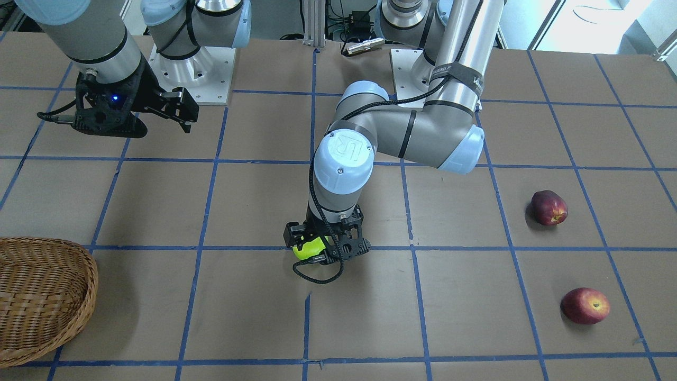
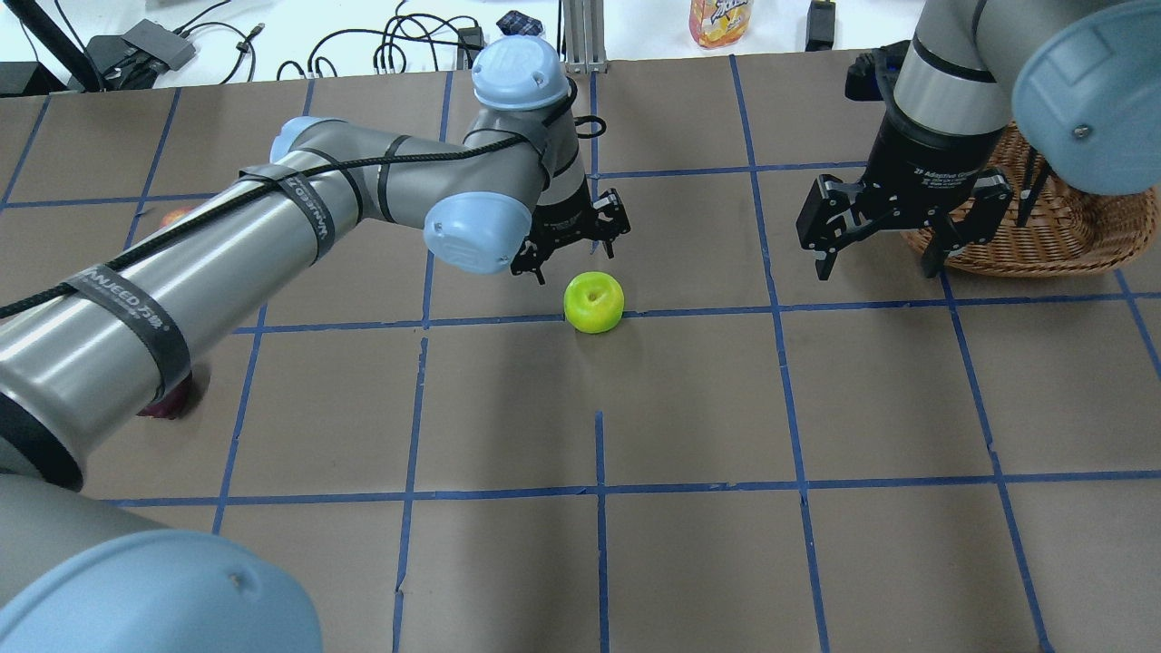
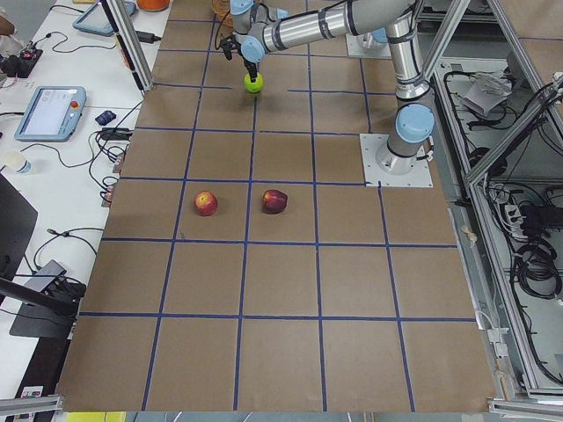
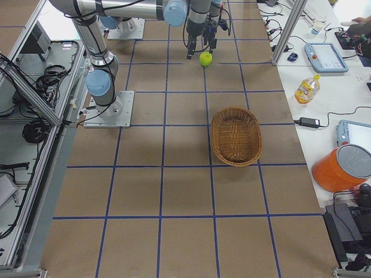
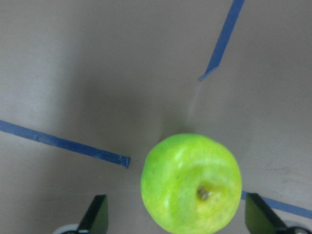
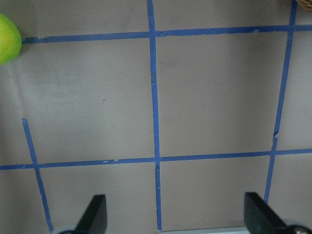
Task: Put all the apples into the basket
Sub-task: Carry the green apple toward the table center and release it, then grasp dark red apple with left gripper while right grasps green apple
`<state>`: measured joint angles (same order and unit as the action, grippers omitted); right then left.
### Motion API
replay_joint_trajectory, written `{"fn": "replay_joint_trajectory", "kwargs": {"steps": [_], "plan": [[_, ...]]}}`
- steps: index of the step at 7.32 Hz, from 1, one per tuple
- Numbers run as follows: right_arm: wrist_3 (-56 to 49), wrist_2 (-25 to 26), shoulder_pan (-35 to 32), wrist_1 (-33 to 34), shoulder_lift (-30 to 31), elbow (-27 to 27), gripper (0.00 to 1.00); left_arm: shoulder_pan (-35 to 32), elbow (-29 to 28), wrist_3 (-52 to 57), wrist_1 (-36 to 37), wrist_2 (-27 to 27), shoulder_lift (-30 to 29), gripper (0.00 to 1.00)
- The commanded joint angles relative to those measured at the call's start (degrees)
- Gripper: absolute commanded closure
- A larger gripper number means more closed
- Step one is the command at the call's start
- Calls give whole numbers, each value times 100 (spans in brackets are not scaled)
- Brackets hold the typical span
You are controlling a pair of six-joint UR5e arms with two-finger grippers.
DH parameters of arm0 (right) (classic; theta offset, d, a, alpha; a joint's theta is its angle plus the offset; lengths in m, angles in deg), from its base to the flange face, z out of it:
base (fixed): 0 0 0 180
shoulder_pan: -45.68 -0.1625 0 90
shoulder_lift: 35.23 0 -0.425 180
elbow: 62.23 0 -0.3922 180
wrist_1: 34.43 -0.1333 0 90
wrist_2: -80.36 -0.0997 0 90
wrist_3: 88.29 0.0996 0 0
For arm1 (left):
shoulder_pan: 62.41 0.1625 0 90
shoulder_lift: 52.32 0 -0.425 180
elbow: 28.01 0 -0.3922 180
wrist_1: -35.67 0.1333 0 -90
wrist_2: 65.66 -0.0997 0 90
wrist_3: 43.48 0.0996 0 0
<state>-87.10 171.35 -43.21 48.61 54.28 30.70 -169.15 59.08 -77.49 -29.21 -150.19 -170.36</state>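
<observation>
Left jaws are spread wide and pointing down, and the lime-green apple (image 5: 191,183) sits right below them, lined up with the gap between the two fingertips (image 5: 96,215). The wrist view shows worktop on either side of the fruit, so nothing is gripped and there's no contact I can see. The green apple rests stem-up on the worktop (image 1: 254,201), on a blue tape line (image 2: 707,313). The left arm (image 2: 272,227) stretches long across the surface to put the jaws there. Over to the right jaws: released as well, fingers (image 6: 95,214) far apart, with just brown worktop and tape lines beneath them. They hang high and well apart from the green apple, which peeks in at the corner of that wrist view. The wicker basket (image 1: 91,278) lies on the side of the right jaws away from the left jaws. The overhead view has it partly behind them, while the front-facing view shows it well apart, out toward the operators' edge. The dark maroon apple (image 1: 549,207) and the red apple with the yellowish blush (image 1: 585,306) both lie on the worktop well apart from the left jaws, on the side away from the right jaws. The two are near each other but not touching.
</observation>
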Motion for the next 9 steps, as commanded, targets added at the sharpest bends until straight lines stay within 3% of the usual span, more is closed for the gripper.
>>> {"fn": "replay_joint_trajectory", "kwargs": {"steps": [1, 2, 3, 4, 7, 9], "plan": [[152, -90, -49, 168, -274, -81, 0, 529, -288, 1138, -839, 7, 368, 0], [493, -117, -93, 491, -398, -73, 0, 810, -289, 1865, -1225, -185, 518, 0], [583, -308, -163, 677, -556, -82, 0, 1108, -271, 2638, -1490, -865, 659, 0], [723, -319, -303, 1192, -845, -73, 0, 1485, -149, 3472, -1614, -977, 773, 0], [1691, -319, -971, 2249, -1671, -125, 0, 2645, 595, 5284, -1564, -1688, 1089, 0], [1805, -337, -1322, 2507, -1928, -283, 0, 3376, 993, 6069, -1300, -1716, 1257, 0]]}}
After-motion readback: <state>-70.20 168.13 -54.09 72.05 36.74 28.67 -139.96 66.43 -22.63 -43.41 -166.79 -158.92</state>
